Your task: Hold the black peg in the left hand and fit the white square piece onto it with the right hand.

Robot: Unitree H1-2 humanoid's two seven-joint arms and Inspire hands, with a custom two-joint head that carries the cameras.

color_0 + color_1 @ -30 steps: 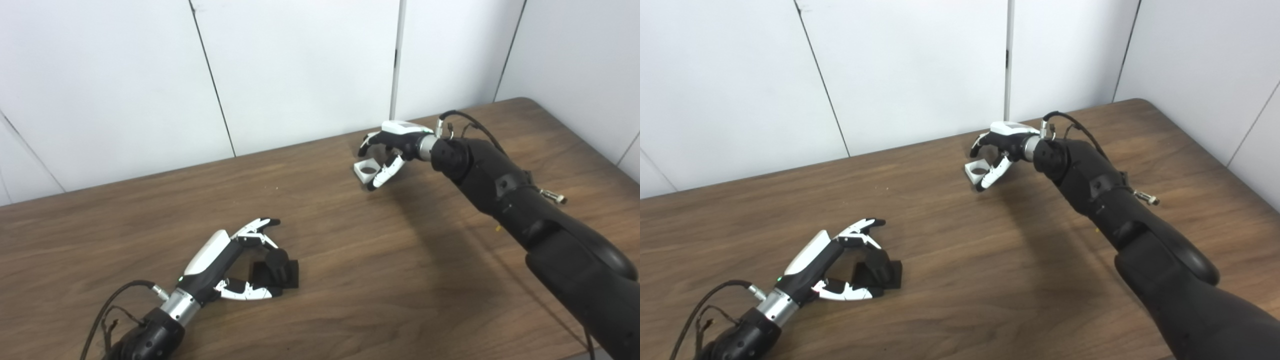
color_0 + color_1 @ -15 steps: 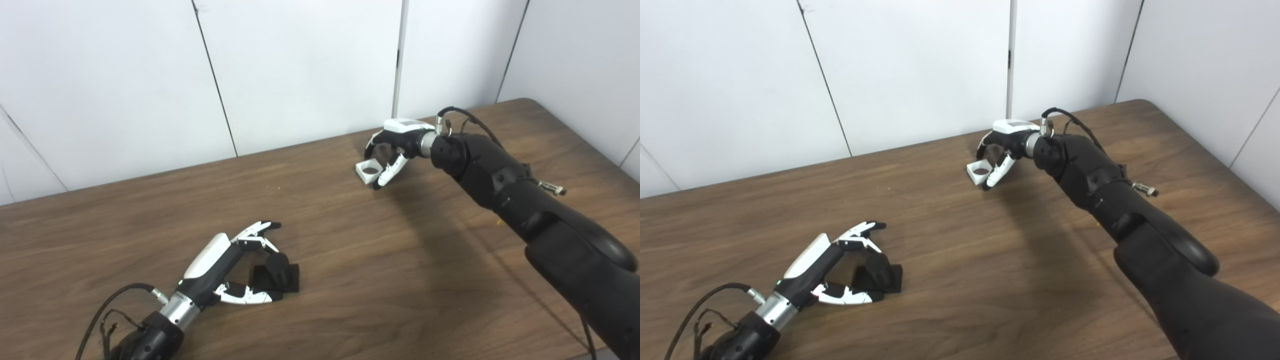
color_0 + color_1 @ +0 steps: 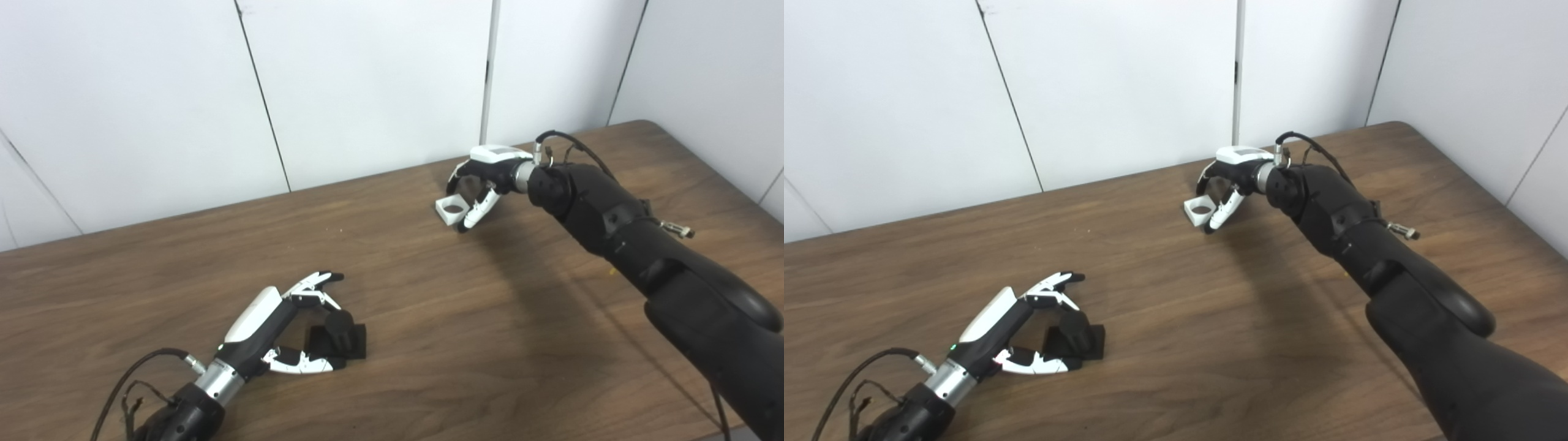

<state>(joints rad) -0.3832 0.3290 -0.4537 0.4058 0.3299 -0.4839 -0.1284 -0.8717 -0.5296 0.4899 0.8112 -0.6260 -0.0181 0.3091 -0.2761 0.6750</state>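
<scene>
The black peg [image 3: 339,334], a short round post on a square base, stands on the brown table [image 3: 429,318] at the near left. My left hand [image 3: 285,321] lies open around it, with fingers [image 3: 315,285] spread beyond the post and the thumb along the base's near side. The white square piece [image 3: 452,210], with a round hole, sits at the far middle of the table. My right hand [image 3: 484,180] is curled over it, fingers on its far side and thumb against its near right corner. The piece looks low, at the table surface.
White wall panels [image 3: 367,79] rise just behind the table's far edge. The table's right edge [image 3: 723,177] runs close past my right arm [image 3: 618,226]. A cable loops by the left wrist [image 3: 141,380]. Bare wood lies between the two hands.
My right hand's fingers have curled in only a little more around the white piece since a second ago. The left hand has barely moved. The whole picture has shifted slightly.
</scene>
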